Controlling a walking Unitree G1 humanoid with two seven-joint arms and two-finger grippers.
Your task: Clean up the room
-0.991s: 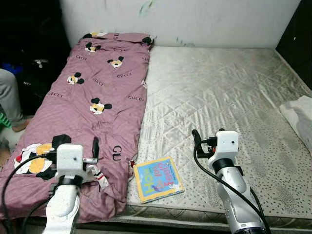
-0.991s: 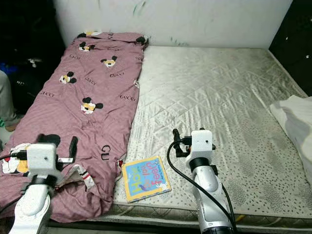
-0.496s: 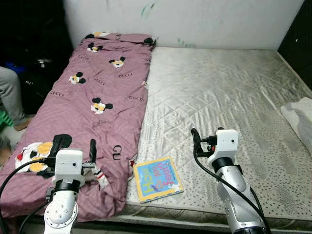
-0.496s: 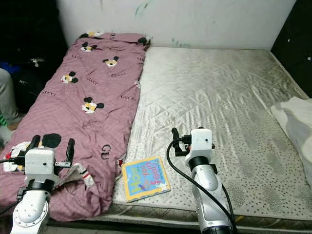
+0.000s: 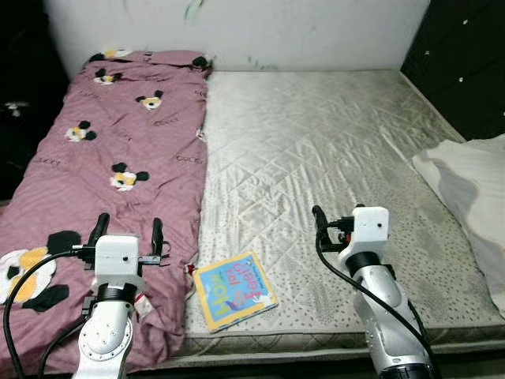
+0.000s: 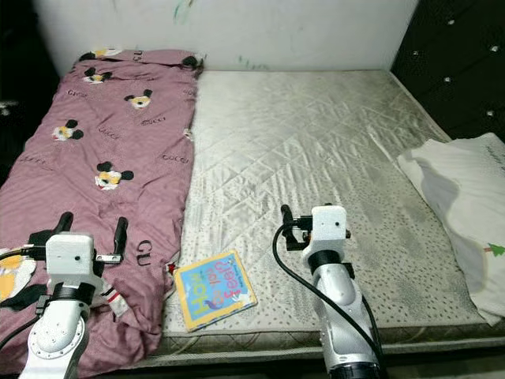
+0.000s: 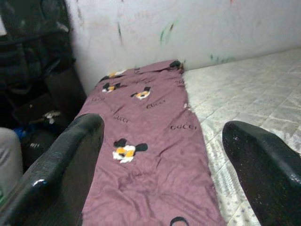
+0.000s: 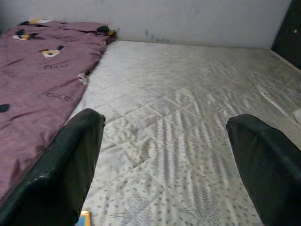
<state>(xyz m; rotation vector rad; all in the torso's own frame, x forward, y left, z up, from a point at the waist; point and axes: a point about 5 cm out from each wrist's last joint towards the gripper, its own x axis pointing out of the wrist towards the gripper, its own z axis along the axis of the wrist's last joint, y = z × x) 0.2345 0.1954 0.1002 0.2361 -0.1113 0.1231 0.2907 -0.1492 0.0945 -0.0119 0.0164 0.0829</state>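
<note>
A bare quilted mattress [image 5: 331,142] is seen across most of the frame, with a purple cartoon-print blanket [image 5: 95,174] spread along its left side. A colourful picture book [image 5: 233,289] lies at the lower centre, on the near edge of the mattress and just beside the blanket's hem. A white cloth [image 5: 465,174] is draped at the right edge of the frame.

The left tool [image 5: 126,230] is held at the lower left, above the blanket, its two black fingers spread apart and nothing held between them. The right tool [image 8: 164,155] is held at the lower centre-right over the bare mattress; in the right wrist view its fingers are likewise spread wide, with nothing gripped.

The step in hand is judged to be one of approach and choice: no item has yet been grasped. The book appears the likeliest object, lying between the two tools. A lowering of one tool towards the book's edge would be called for, since a flat book offers little to pinch.
</note>
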